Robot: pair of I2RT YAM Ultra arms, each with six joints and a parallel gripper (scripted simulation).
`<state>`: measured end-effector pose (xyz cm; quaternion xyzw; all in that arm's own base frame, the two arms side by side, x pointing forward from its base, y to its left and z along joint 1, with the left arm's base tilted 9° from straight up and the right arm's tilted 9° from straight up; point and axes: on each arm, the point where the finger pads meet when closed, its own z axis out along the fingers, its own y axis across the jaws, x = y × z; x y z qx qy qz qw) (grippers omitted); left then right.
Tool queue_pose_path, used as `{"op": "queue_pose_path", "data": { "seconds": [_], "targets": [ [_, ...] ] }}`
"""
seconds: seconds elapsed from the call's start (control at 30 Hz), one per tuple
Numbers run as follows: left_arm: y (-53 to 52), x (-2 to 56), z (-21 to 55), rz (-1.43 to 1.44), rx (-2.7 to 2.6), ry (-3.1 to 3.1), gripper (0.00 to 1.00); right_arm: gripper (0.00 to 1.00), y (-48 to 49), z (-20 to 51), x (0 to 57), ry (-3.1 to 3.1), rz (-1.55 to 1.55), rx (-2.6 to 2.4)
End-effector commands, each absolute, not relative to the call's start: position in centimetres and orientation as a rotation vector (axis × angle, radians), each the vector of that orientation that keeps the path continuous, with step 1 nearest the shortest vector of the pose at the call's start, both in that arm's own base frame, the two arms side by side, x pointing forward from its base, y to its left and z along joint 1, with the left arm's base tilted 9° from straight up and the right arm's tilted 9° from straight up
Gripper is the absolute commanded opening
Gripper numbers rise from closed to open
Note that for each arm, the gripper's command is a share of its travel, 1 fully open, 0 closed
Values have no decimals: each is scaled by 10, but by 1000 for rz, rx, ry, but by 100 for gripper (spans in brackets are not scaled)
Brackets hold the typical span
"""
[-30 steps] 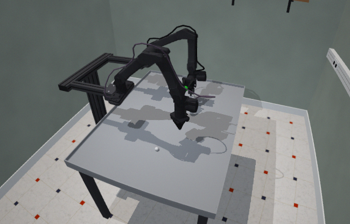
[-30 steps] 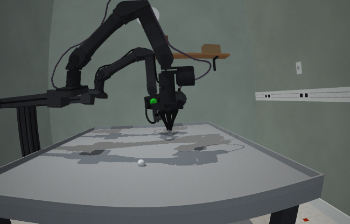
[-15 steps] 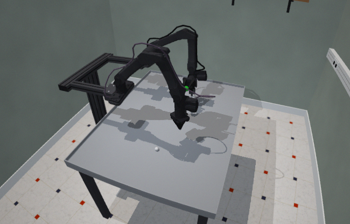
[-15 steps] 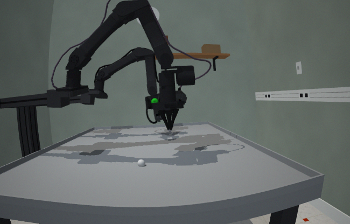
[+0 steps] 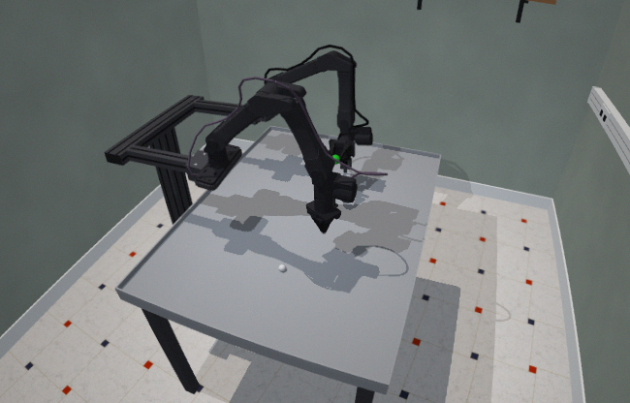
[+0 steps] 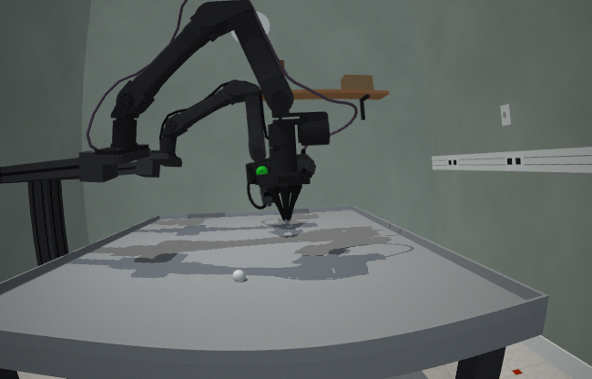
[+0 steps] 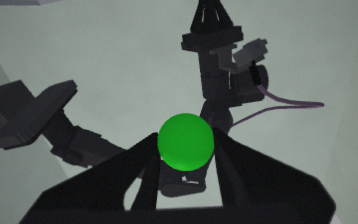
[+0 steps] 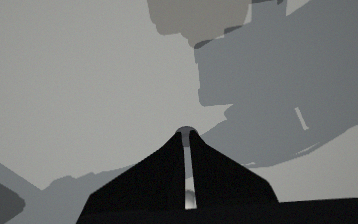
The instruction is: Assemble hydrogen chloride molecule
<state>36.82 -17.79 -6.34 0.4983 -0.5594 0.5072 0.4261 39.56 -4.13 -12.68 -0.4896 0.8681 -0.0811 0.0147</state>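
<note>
The green ball (image 5: 335, 159) (image 6: 261, 170) (image 7: 185, 142) is held off the table between the fingertips of my left gripper (image 7: 185, 138); no hole shows on it. My right gripper (image 5: 324, 231) (image 6: 287, 219) (image 8: 186, 139) points down above the middle of the table, its fingers almost closed. A small grey rounded piece, which looks like the grey peg (image 8: 186, 128), shows at its fingertips; most of it is hidden by the fingers. The white ball (image 5: 282, 267) (image 6: 239, 275) lies alone on the table, nearer the front edge than my right gripper. Its hole is not visible.
The grey table (image 5: 237, 305) (image 6: 260, 320) has a low raised rim. The two arms stand close together, with the left gripper behind the right forearm in the top and exterior views. A purple cable (image 5: 372, 173) (image 7: 300, 104) loops out from the right arm.
</note>
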Motion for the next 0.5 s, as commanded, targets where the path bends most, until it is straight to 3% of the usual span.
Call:
{"op": "queue_pose_path", "data": {
  "seconds": [0.0,0.47],
  "targets": [
    [-180,356,-68,1245,1246,-1365,0,0,-34,-123,392,2685,-235,-1549],
    [-181,377,-50,1307,1202,-1424,0,0,-34,-115,397,2669,-251,-1538]
  ]
}}
